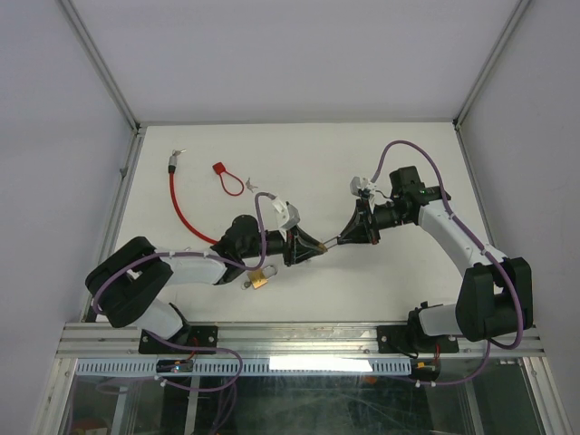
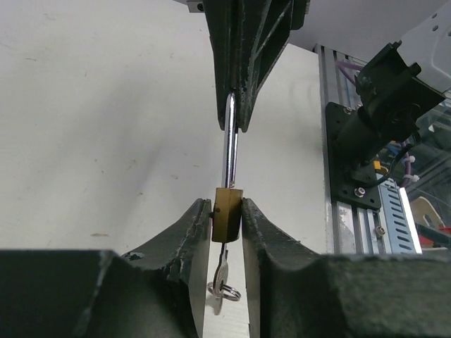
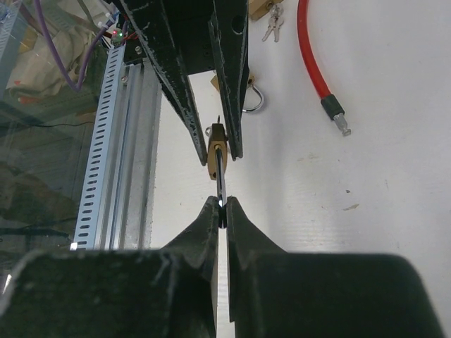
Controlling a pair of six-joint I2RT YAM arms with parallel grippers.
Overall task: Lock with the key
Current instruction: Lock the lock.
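Observation:
A small brass padlock (image 2: 227, 215) is clamped by its body between the fingers of my left gripper (image 2: 227, 204). Its silver shackle (image 2: 230, 151) stands straight out and ends in my right gripper (image 3: 222, 205), which is shut on the shackle's tip. A key (image 2: 221, 271) with a ring sits in the keyhole and hangs on the near side of the body. In the top view both grippers meet at mid-table, left (image 1: 311, 246) and right (image 1: 337, 241), with the padlock (image 1: 324, 245) between them, held above the table.
A second brass padlock (image 1: 263, 278) lies on the table under the left arm. A red cable (image 1: 181, 210) curves at the left, with a red tag (image 1: 227, 177) beyond it. The metal rail (image 1: 299, 340) runs along the near edge.

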